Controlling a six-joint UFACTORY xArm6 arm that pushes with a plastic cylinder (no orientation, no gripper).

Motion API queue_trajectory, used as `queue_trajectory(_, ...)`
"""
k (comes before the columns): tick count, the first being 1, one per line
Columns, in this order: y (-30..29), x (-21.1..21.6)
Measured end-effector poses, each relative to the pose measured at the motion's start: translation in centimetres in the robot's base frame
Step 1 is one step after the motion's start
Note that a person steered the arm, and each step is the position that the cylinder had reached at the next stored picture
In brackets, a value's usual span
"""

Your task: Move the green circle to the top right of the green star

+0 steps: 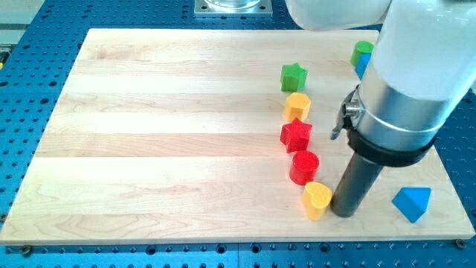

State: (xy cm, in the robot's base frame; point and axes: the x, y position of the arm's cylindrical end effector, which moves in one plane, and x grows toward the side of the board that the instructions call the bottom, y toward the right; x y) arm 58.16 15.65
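Note:
The green star point(294, 76) lies on the wooden board point(163, 134) right of centre, near the view's top. The green circle point(363, 50) sits to the star's upper right, partly hidden behind the arm, with a blue block point(361, 66) touching its lower side. My tip point(344, 212) rests on the board near the view's bottom, just right of a yellow heart point(317, 199) and far below the green circle.
Below the green star runs a column: a yellow hexagon point(297, 106), a red star point(296, 135), a red cylinder point(304, 167), then the yellow heart. A blue triangle point(412, 203) lies at the lower right. The arm's body point(405, 89) covers the board's right side.

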Motion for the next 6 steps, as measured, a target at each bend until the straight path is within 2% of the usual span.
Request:
queue_trajectory(1,7.3,-5.6)
queue_trajectory(3,18.8,-22.4)
queue_trajectory(4,18.6,-26.0)
queue_trajectory(5,16.9,-33.3)
queue_trajectory(6,12.2,-33.1)
